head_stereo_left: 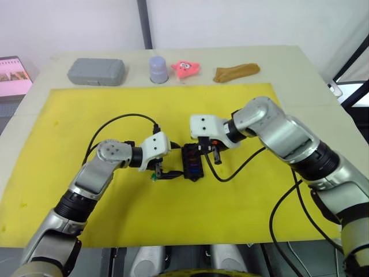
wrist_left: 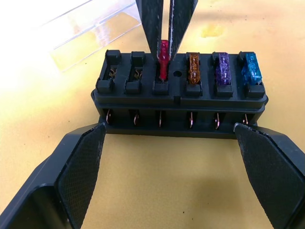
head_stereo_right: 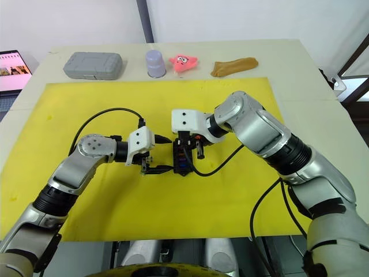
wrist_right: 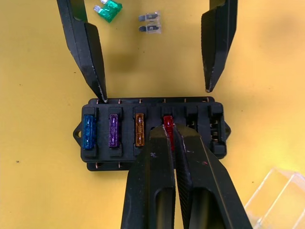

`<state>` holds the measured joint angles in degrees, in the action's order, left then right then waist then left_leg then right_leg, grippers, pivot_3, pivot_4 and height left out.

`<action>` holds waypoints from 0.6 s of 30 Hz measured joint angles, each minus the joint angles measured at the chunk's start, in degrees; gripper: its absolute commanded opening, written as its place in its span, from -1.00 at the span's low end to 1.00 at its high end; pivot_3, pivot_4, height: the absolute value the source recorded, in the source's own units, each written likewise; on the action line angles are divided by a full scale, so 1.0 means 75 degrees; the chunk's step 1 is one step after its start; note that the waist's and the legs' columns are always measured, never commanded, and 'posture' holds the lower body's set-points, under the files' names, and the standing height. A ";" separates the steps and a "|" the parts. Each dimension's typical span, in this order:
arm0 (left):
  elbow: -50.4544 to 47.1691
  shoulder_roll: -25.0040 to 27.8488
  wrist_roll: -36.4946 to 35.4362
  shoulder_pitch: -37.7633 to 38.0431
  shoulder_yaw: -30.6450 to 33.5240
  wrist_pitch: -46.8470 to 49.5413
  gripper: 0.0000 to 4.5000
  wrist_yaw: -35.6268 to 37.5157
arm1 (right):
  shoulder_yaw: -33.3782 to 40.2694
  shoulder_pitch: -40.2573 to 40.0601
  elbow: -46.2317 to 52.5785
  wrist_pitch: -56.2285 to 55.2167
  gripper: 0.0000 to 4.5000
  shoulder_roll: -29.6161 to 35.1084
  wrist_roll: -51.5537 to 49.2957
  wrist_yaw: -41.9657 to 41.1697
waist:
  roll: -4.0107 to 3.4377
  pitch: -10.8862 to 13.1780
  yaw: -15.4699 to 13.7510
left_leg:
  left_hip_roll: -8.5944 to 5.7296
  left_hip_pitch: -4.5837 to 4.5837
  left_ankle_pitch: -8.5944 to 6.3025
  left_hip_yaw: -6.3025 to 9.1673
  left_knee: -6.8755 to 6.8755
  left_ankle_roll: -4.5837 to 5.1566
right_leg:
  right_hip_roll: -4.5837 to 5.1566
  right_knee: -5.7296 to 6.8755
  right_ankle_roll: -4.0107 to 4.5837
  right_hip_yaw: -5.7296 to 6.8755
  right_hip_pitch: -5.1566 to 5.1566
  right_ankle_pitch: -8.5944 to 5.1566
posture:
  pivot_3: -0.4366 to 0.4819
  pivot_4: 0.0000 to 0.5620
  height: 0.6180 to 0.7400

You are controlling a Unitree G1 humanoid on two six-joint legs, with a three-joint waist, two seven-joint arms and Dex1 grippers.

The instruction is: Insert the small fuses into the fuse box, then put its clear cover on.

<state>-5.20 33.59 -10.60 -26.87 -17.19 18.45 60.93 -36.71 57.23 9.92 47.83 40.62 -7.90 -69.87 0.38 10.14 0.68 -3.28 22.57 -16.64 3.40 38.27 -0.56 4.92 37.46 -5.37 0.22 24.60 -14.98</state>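
The black fuse box (wrist_left: 181,102) lies mid-mat. It holds a blue fuse (wrist_left: 250,69), a purple fuse (wrist_left: 222,69) and an orange fuse (wrist_left: 193,67) in a row. My right gripper (wrist_right: 167,131) is shut on a red fuse (wrist_left: 163,64) that stands in the neighbouring slot. Two slots beside it are empty. My left gripper (wrist_left: 169,138) is open, its fingertips just off the box's long side. A green fuse (wrist_right: 109,9) and a grey fuse (wrist_right: 150,23) lie loose on the mat beyond the left fingers. The clear cover (wrist_left: 90,31) lies behind the box.
The yellow mat (head_stereo_left: 242,196) covers the table. Along its far edge sit a grey case (head_stereo_left: 97,71), a lilac cup (head_stereo_left: 158,69), a pink toy (head_stereo_left: 185,67) and a brown object (head_stereo_left: 236,71). Black cables loop from both wrists over the mat.
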 measured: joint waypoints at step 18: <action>-0.0005 -0.0023 0.0011 0.0004 0.0000 0.0007 0.99 -0.0010 | -0.0005 -0.0134 -0.0079 -0.0340 -1.00 -0.0137 0.0429 -0.0057 | 0.0000 0.0000 0.0001 | 0.0000 -0.0001 0.0001 0.0000 0.0001 -0.0002 | -0.0001 0.0001 0.0000 0.0000 0.0000 0.0000 | -0.05 -0.47 0.86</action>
<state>-5.24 33.42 -10.52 -26.84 -17.19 18.50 60.85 -36.75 56.22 9.33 45.28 39.59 -4.68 -70.30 0.38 10.14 0.69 -3.27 22.57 -16.63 3.40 38.28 -0.58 4.91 37.47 -5.37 0.22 24.60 -14.98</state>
